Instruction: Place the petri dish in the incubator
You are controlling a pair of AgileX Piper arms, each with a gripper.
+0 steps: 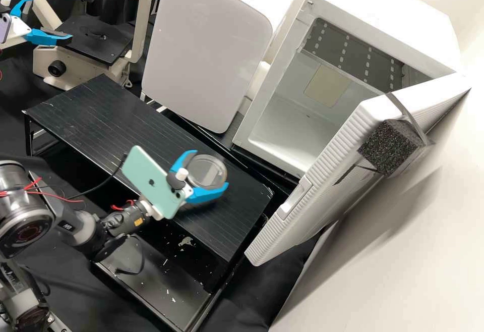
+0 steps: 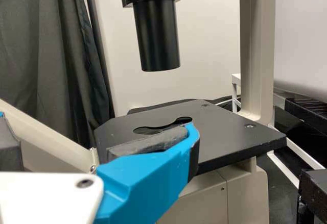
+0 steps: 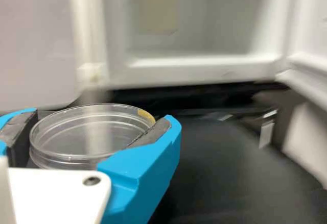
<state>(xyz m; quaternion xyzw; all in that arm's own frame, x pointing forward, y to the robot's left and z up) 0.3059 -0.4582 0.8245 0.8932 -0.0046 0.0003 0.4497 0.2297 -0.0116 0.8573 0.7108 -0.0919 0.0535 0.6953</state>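
Blue, part-open jaws of your right gripper (image 1: pixel 211 169) clamp the round, clear plastic petri dish (image 1: pixel 205 171) over the black metal table (image 1: pixel 106 117), mid-frame; your blue-fingered left gripper (image 1: pixel 50 18), upper left, gapes empty. The boxy white incubator (image 1: pixel 383 14), upper right, stands open; insertion and release remain.

The platform (image 1: pixel 101 115) lies before the cabinet (image 1: pixel 206 44), which stands between the microscope (image 1: pixel 143 24), left, and the incubator (image 1: pixel 383 14), right.
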